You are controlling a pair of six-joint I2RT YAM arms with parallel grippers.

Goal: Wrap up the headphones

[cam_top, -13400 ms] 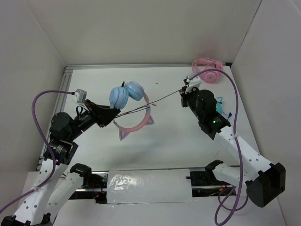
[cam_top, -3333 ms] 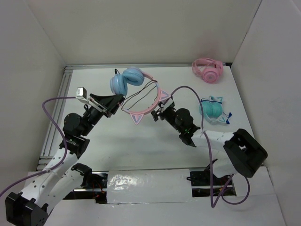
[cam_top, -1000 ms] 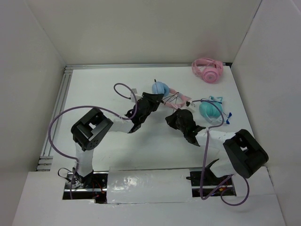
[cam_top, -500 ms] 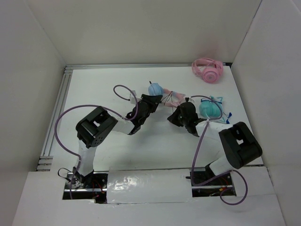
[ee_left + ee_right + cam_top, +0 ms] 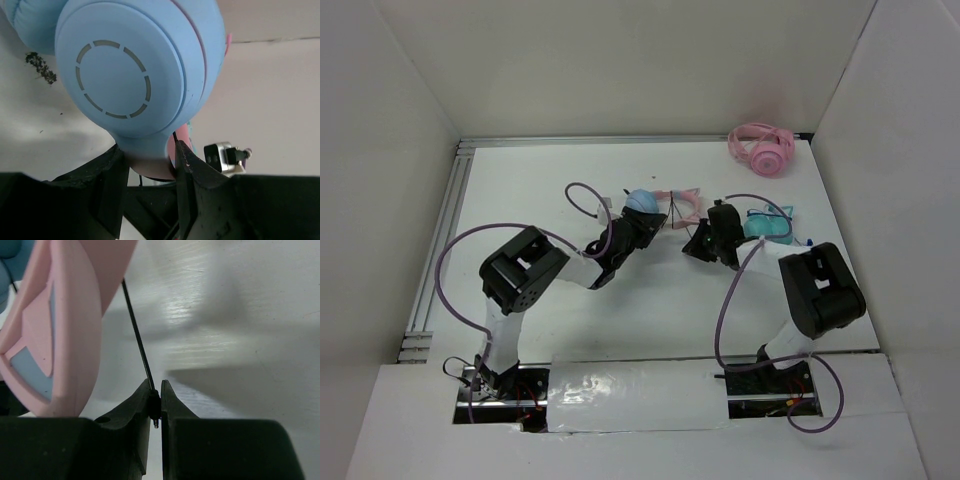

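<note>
The left gripper [image 5: 150,160] clamps the headphones [image 5: 130,75], ear cup just above its tips; the right gripper [image 5: 155,401] pinches the cable [image 5: 137,337] rising from its tips. Wrapping looks well underway, the cable end not yet tucked

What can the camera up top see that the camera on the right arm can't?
Only the top camera shows the all-pink headphones in the far right corner, the teal headphones, and the whole left arm and right arm.
Only the right wrist camera shows the blue patch inside a cat ear.
Both show the thin black cable, the pink cat ears and the white table.
</note>
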